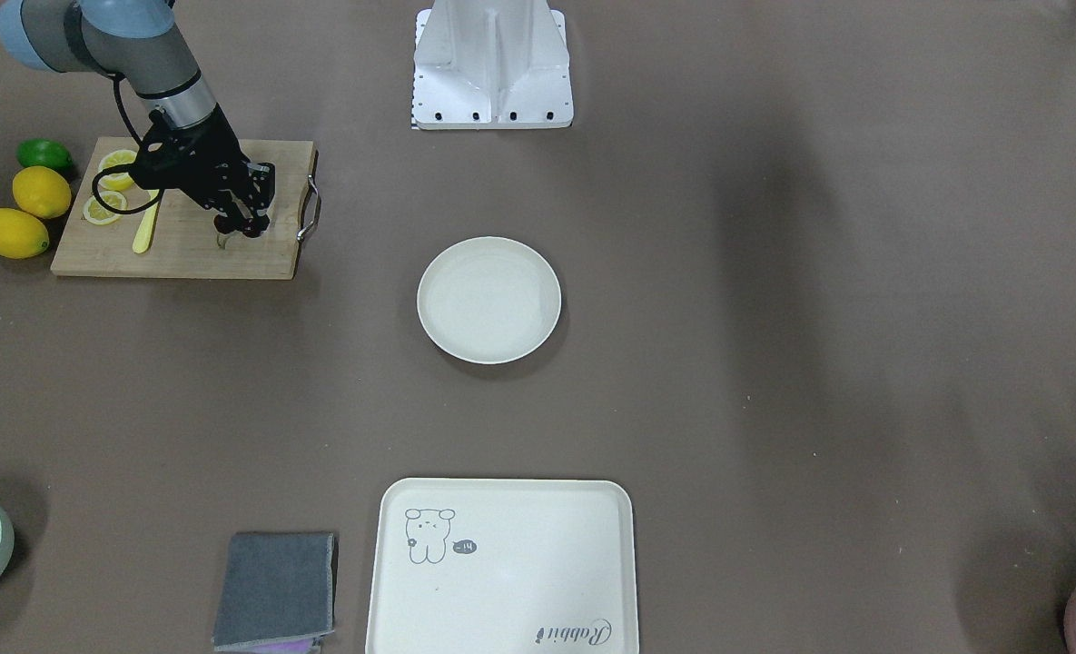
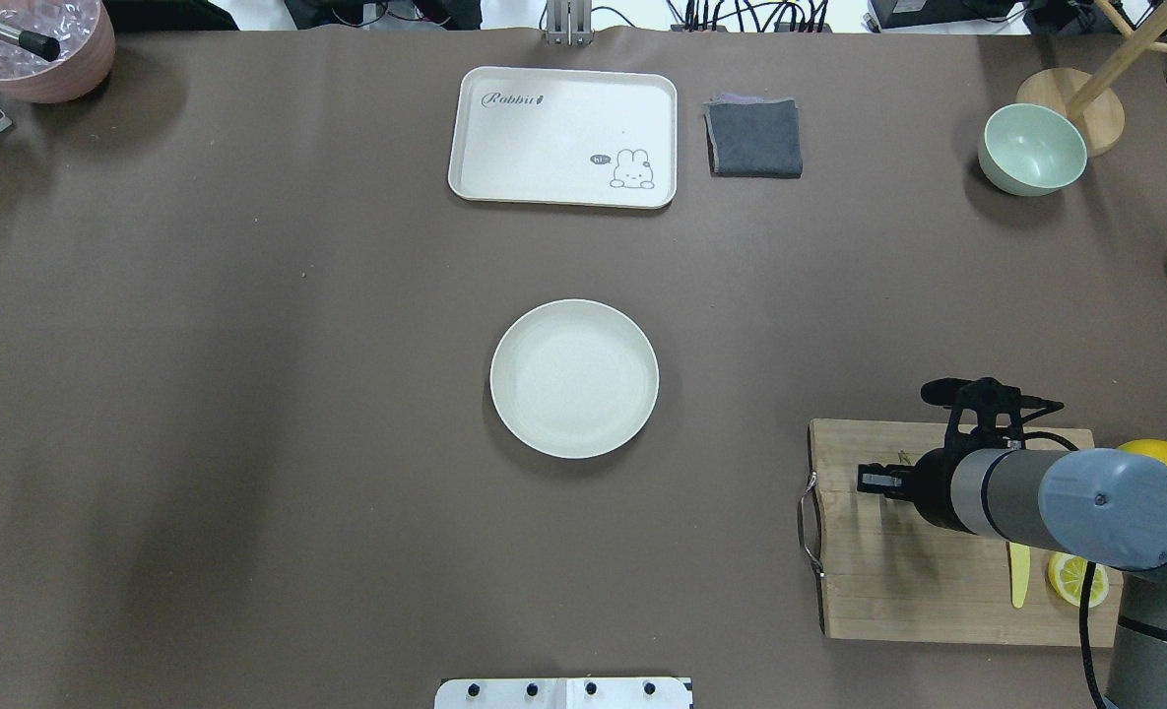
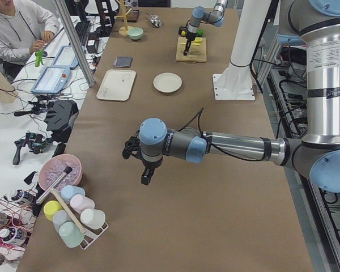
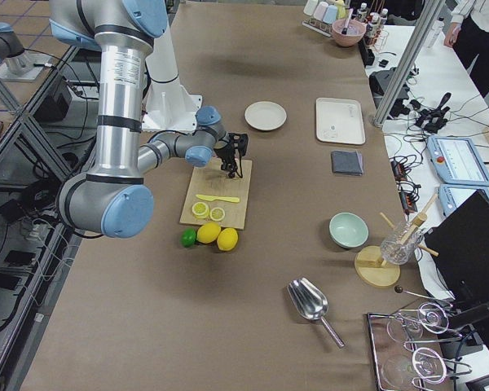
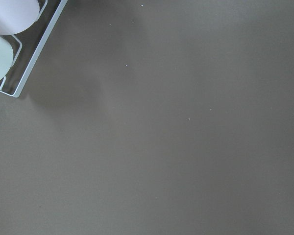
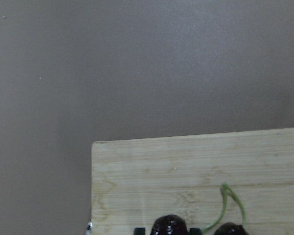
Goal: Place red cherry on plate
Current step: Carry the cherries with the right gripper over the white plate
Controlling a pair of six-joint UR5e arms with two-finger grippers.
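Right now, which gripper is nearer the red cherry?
Right. The right gripper is down at the red cherry on the cutting board; the left gripper hangs over the table near its opposite end.

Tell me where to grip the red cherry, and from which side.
Grip one round fruit of the red cherry across its width, coming straight down from above with the right claw. It lies flat on the cutting board; the thin stems would likely slip.

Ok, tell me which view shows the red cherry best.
Right wrist-mounted: the red cherry shows close up on the cutting board, stems visible, though cropped. Front-facing gives a speck at the right gripper; elsewhere it's indiscernible.
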